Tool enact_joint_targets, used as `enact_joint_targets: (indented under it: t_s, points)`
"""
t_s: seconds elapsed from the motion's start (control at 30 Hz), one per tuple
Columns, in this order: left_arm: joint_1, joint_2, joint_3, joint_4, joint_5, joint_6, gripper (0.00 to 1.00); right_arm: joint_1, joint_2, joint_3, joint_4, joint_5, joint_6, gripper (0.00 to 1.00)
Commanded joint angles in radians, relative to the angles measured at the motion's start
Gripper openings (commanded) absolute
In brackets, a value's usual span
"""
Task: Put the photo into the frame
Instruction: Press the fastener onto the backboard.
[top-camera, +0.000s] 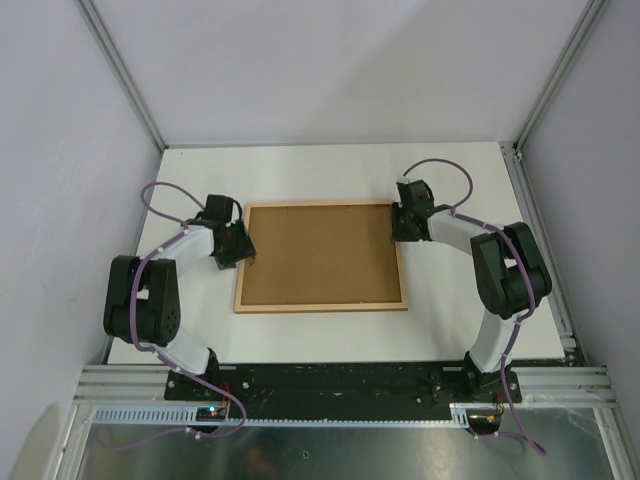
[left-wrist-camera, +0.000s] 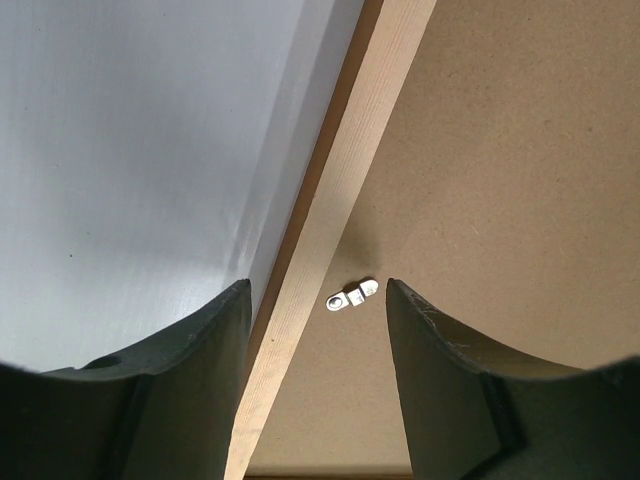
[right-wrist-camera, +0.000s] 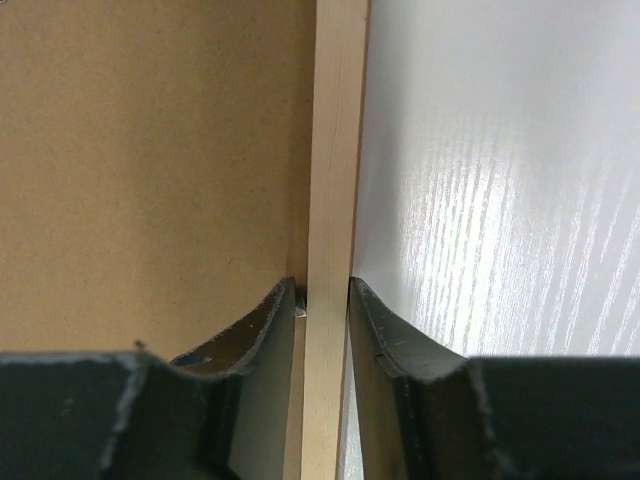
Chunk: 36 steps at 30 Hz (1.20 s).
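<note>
The frame (top-camera: 320, 305) lies flat mid-table with its light wood side up, a brown backing board (top-camera: 320, 255) filling it. The photo is hidden. My left gripper (top-camera: 243, 255) hangs open over the frame's left rail (left-wrist-camera: 340, 190): one finger is over the white table, the other over the board (left-wrist-camera: 500, 180), and a small metal clip (left-wrist-camera: 352, 295) lies between them. At the right rail (right-wrist-camera: 335, 150), my right gripper (top-camera: 398, 232) (right-wrist-camera: 323, 285) is shut on the wood, one finger on the board side (right-wrist-camera: 150, 170), the other on the table side.
The white table (top-camera: 320, 170) is walled by grey panels at the back and both sides. A black rail (top-camera: 340, 380) carrying the arm bases runs along the near edge.
</note>
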<state>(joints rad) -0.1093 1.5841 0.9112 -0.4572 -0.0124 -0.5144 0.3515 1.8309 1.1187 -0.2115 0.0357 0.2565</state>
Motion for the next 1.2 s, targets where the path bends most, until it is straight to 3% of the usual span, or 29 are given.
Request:
enact_joint_targets:
  t_s: [0.0, 0.2, 0.4, 0.6, 1.17]
  points:
    - [-0.005, -0.001, 0.004, 0.003, 0.003, 0.02, 0.61, 0.012, 0.017, 0.032, -0.056, 0.024, -0.005, 0.29]
    - [-0.005, -0.006, 0.003, 0.004, 0.004, 0.025, 0.61, 0.014, 0.024, 0.039, -0.069, 0.036, -0.008, 0.21]
    - [-0.004, -0.022, 0.0, 0.002, 0.003, 0.041, 0.63, 0.006, 0.021, 0.041, -0.068, 0.026, -0.005, 0.27]
    - [-0.015, -0.031, -0.004, -0.009, -0.015, 0.059, 0.65, -0.016, 0.019, 0.044, -0.046, -0.02, -0.001, 0.43]
    - [-0.053, 0.032, 0.025, -0.052, -0.067, 0.087, 0.59, -0.026, 0.038, 0.05, -0.035, -0.083, 0.0, 0.44]
